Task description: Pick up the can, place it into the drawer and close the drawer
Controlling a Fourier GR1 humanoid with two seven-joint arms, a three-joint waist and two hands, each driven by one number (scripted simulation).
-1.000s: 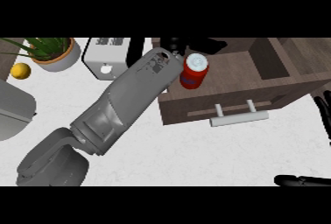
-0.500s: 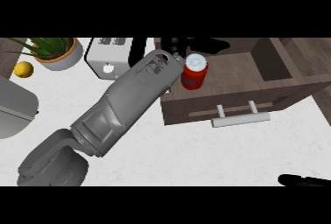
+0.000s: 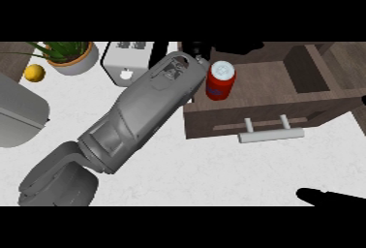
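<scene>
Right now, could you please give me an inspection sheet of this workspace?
Surface: white speckled counter, bare in front.
Job's things: red can held upright over the open dark wood drawer; open compartment at its right; silver handle on its front.
Clutter: toaster, potted plant, lemon, grey object at the left edge.
Robot hands: left robot hand beyond the can, fingers unclear; right robot hand only dark fingers at the lower right.
Cables: nothing seen.
Surroundings: brown floor past the counter's edge.

Grey, panelled left forearm point(image 3: 146, 114); black right hand point(image 3: 330, 197) at the lower edge.
</scene>
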